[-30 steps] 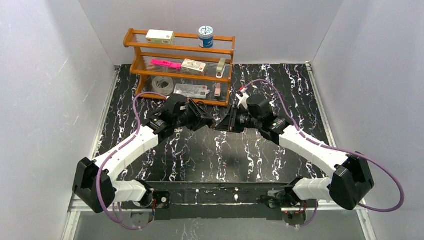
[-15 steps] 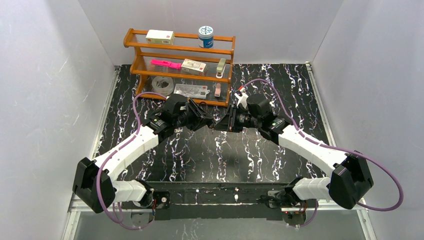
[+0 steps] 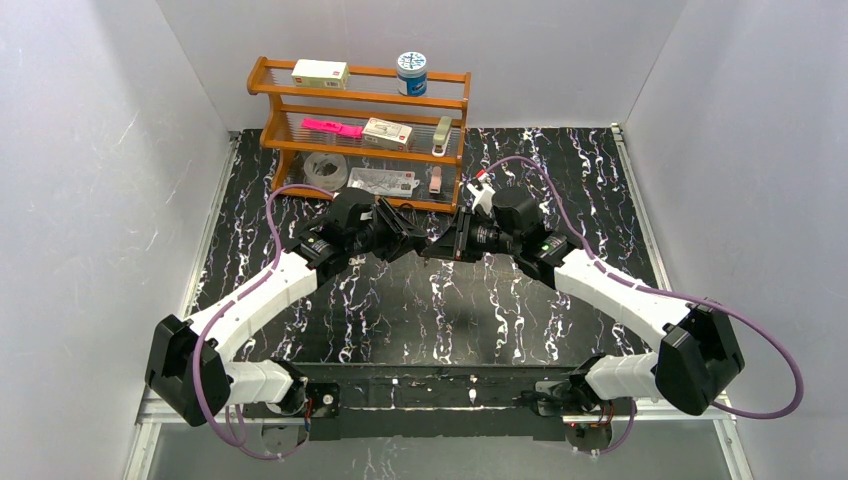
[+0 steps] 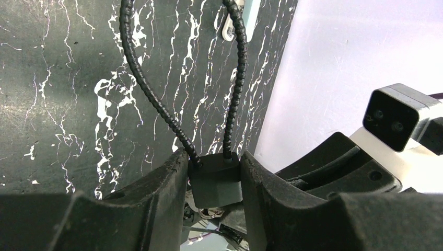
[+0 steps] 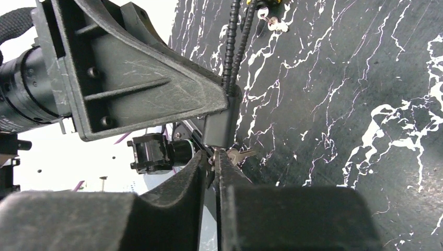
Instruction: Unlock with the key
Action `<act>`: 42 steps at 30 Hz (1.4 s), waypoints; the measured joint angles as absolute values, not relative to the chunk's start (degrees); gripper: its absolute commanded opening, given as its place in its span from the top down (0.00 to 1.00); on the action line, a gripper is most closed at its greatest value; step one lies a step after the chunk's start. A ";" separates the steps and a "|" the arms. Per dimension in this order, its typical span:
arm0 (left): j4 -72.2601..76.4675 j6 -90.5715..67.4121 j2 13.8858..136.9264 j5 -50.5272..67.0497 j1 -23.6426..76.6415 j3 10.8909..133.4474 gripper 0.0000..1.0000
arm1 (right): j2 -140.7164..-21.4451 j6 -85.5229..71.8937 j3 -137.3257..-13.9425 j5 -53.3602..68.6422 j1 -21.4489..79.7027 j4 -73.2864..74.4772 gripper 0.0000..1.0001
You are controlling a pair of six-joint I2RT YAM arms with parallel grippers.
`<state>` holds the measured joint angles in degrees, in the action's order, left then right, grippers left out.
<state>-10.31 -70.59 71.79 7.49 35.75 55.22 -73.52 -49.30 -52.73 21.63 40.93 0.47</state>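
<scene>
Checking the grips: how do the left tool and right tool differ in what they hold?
The left tool clamps the black lock body, jaws spread wide; the right tool pinches the thin silver key, jaws nearly together. Both are shut on something.

We see the left arm (image 3: 270,290) and right arm (image 3: 612,290), built of white link shells and bulky black joint housings (image 3: 700,355), each carrying a looping purple cable (image 3: 203,350). The left tool (image 3: 416,242) and right tool (image 3: 445,246) are black, with scuffed ribbed fingers (image 5: 146,99) and small recessed screws (image 5: 94,71).
</scene>
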 measured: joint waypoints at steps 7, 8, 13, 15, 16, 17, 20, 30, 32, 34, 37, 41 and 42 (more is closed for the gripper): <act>-10.33 -70.70 71.79 7.46 35.75 55.22 0.92 | -74.46 -49.34 -52.71 21.69 40.93 0.75 0.79; -10.33 -70.70 71.79 7.46 35.75 55.22 0.92 | -74.46 -49.41 -52.71 21.61 40.93 0.91 0.80; -10.50 -70.70 71.77 7.22 35.75 55.22 0.92 | -74.48 -49.52 -52.71 21.39 40.93 1.58 0.80; -10.57 -70.70 71.75 6.87 35.75 55.22 0.92 | -74.48 -49.56 -52.71 21.34 40.93 1.63 0.80; -10.66 -70.70 71.68 6.74 35.75 55.22 0.92 | -74.48 -49.58 -52.71 21.34 40.93 1.63 0.80; -10.70 -70.67 71.57 6.63 35.75 55.22 0.92 | -74.48 -49.60 -52.71 21.34 40.93 1.65 0.80; -10.74 -70.65 71.35 6.52 35.77 55.22 0.92 | -74.48 -49.69 -52.71 21.37 40.93 1.65 0.81; -10.79 -70.65 71.35 6.55 35.79 55.22 0.92 | -74.54 -50.78 -52.71 21.65 40.93 1.52 0.99; -10.83 -70.65 71.35 6.61 35.79 55.22 0.92 | -74.72 -50.85 -52.71 21.65 40.93 1.39 0.99; -10.98 -70.70 71.35 6.70 35.79 55.22 0.92 | -75.02 -50.83 -52.71 21.69 40.93 1.13 0.99; -11.70 -71.07 71.35 6.83 35.70 55.22 0.92 | -75.83 -50.35 -52.73 22.11 40.95 0.36 0.99; -13.34 -72.14 71.35 6.55 35.20 55.22 0.93 | -77.36 -47.48 -53.49 22.00 41.45 -0.12 0.99; -13.67 -72.49 71.35 6.39 35.07 55.22 0.93 | -77.78 -46.81 -53.82 21.80 41.60 -0.12 0.99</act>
<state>-13.67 -72.49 71.35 6.39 35.07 55.22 -77.78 -46.81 -53.82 21.80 41.60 -0.12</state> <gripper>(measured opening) 0.362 0.029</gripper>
